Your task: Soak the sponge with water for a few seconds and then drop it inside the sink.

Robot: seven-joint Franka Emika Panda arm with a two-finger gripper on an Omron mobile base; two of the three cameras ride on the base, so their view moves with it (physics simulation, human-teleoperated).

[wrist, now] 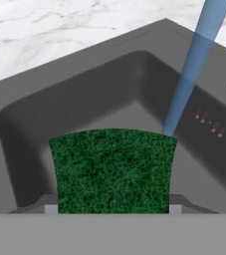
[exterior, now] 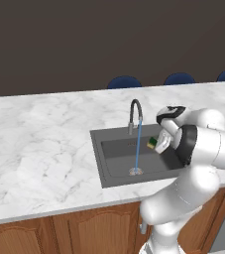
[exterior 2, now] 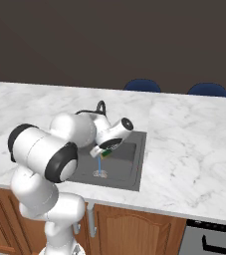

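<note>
The white Franka arm with dark joints rises from the base in front of the wooden cabinet fronts (exterior: 59, 233), bends at a bulky elbow, and reaches forward and down over the basin, its wrist tilted so the hand points into the dark grey rectangular sink (exterior: 115, 168).

At the end of that reach, the two-finger gripper (exterior: 156, 144) has its jaws closed on the small flat sponge with a green scouring top and a yellow layer beneath (exterior: 152, 143). In the hand view the sponge (wrist: 112, 172) sits between the fingertips at 6 o'clock, green face toward the camera, held above the basin floor and clear of it. In the right base view the gripper (exterior 2: 104, 152) and sponge (exterior 2: 106, 154) hang over the sink (exterior 2: 139, 164), just under the white hand.

Just beside the sponge runs the thin straight light-blue stream of water (exterior: 138, 146). In the left base view it falls at about 9 o'clock from the sponge, near it; whether they touch cannot be told there. In the hand view the water (wrist: 191, 69) comes down from 1 o'clock and meets the sponge's upper right corner.

The stream lands on the round silvery drain (exterior: 136, 171). Beyond it stands the curved grey gooseneck faucet (exterior: 134, 115) on the back rim. The white marble countertop (exterior: 39, 144) surrounds the sink, and farthest away, past its far edge at 12 o'clock, show the rounded blue chair backs (exterior: 124, 82).
</note>
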